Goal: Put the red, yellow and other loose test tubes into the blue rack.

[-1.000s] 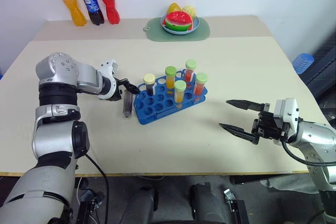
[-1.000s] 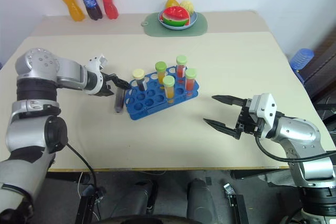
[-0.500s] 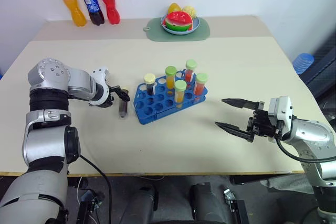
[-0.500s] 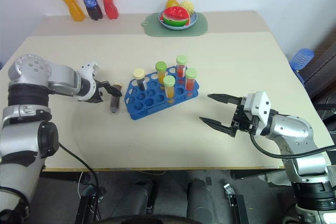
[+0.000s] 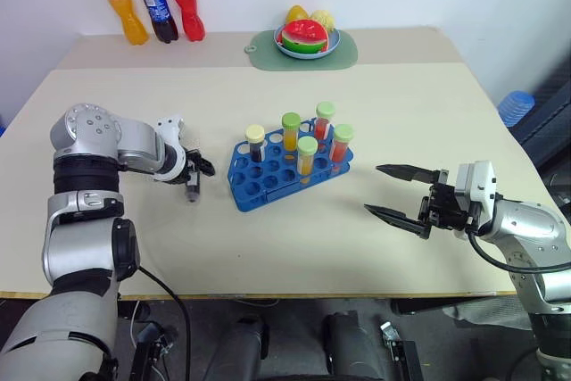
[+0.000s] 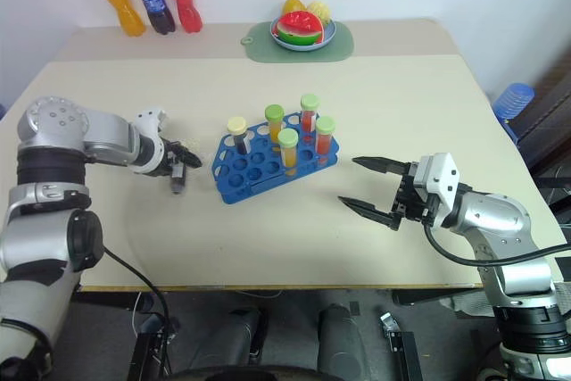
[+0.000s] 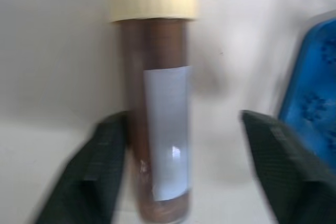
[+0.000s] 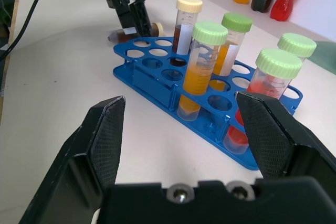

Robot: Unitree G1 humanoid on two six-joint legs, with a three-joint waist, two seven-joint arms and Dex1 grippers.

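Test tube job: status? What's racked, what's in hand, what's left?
Done: five capped tubes stand upright in the blue rack. In hand: nothing gripped yet; the left hand is open astride the brown cream-capped tube lying on the table beside the rack. Left: close on that tube, lift it and seat it in a free hole. The right hand hovers open and empty.

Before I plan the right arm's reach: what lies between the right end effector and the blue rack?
Only bare table: the left eye view shows nothing between the right end effector and the blue rack.
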